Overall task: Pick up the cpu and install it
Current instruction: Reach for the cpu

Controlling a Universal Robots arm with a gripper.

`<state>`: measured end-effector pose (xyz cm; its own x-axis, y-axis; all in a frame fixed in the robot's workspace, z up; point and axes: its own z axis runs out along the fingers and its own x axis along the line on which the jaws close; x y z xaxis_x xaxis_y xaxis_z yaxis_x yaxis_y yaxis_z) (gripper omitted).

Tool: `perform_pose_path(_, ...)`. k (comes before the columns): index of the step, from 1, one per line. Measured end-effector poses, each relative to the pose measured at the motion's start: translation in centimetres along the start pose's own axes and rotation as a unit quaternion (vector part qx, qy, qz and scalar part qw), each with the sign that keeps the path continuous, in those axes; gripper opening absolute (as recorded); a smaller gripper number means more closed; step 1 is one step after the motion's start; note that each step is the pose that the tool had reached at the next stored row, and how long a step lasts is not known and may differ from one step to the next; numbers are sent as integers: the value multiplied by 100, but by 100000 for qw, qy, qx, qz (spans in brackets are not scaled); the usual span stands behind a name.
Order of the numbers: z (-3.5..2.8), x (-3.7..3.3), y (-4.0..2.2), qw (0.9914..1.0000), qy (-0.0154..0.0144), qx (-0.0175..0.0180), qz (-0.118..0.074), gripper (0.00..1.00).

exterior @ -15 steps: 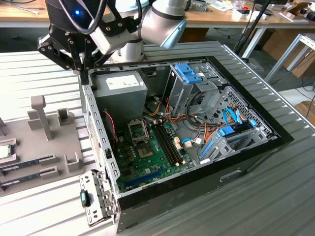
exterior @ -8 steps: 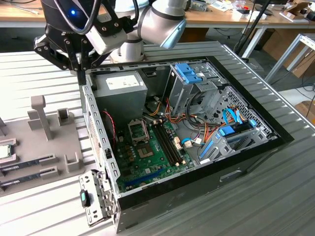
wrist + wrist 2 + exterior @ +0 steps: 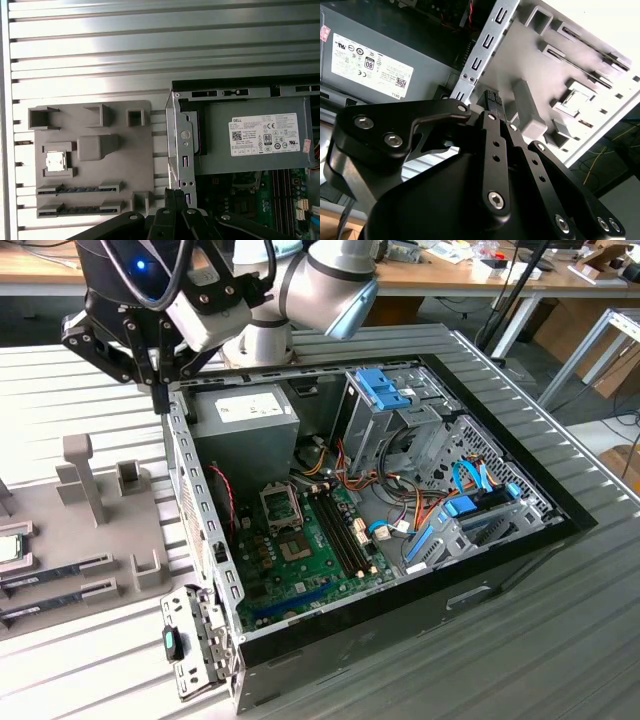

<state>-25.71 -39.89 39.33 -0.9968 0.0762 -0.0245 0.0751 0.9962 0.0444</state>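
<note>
Gripper (image 3: pixel 175 193) fingers pinched together, empty, hanging by computer case (image 3: pixel 182 145) edge. cpu (image 3: pixel 55 161) sits in grey tray (image 3: pixel 135 170), well apart.

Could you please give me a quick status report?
Claw shut, empty, over the case wall. Cpu seated in grey tray, untouched. Nothing covering it.

We count 1 robot arm (image 3: pixel 320 285) w/ 1 gripper (image 3: pixel 175 194). There's 1 open PC case (image 3: pixel 420 625). Inside it we make out 1 motherboard (image 3: pixel 300 585), 1 empty CPU socket (image 3: pixel 281 508) and 1 power supply (image 3: pixel 215 150). Next to the case we count 1 grey fixture plate (image 3: pixel 135 165), w/ 1 cpu (image 3: pixel 55 161) and 2 memory sticks (image 3: pixel 78 189) on it. RAM slots on the board are approx. 4; we can't count them for sure.
</note>
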Motion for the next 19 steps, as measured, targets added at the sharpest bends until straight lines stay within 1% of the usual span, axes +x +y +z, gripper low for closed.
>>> perform_pose_path(7,-1,49,-4,100000,1,1,1,11)
perform_pose_path(10,-2,85,-6,100000,-2,-1,-1,11)
perform_pose_path(19,-4,155,-12,100000,-1,-1,-1,11)
